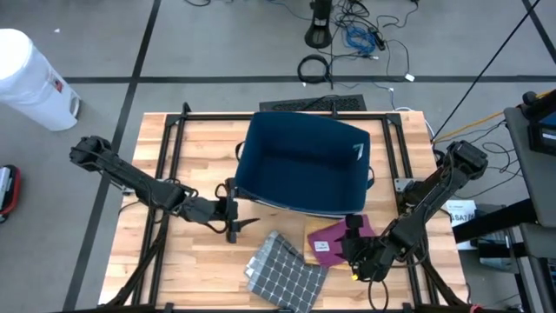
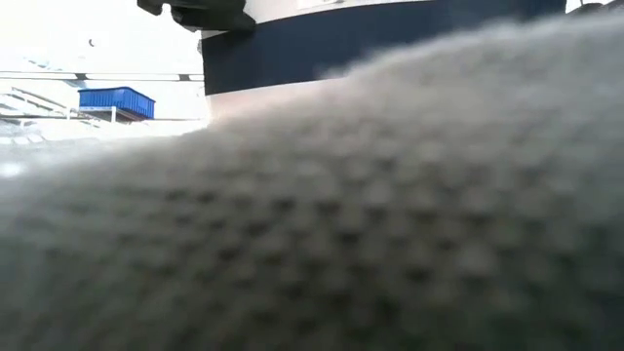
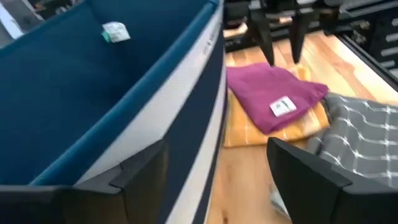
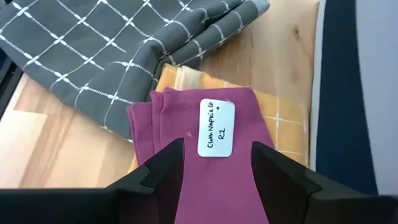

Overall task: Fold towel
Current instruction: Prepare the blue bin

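The grey checked towel point(image 1: 282, 269) lies loosely bunched on the wooden table near its front edge. It fills the low view as a grey blur point(image 2: 341, 214). Beside it, a folded magenta cloth point(image 4: 217, 180) with a white label rests on a yellow cloth point(image 4: 283, 118). My right gripper point(image 4: 217, 146) is open, low over the magenta cloth, one finger on each side of the label. My left gripper point(image 3: 217, 144) is open at the near left corner of the dark blue bin point(image 1: 304, 161); the bin's wall point(image 3: 193, 143) shows between its fingers. My right gripper slants down from the table's right near side. Its fingertips point(image 3: 271, 61) are at the magenta cloth; I cannot tell whether they touch it. My left gripper is just outside the bin's corner; no touch shows.
The blue bin takes up the table's middle and far part. Black frame rails point(image 1: 169, 165) run along the tabletop on both sides. Bare wood point(image 1: 182, 269) lies left of the towel. A white canister point(image 1: 30, 78) and cables are on the floor beyond.
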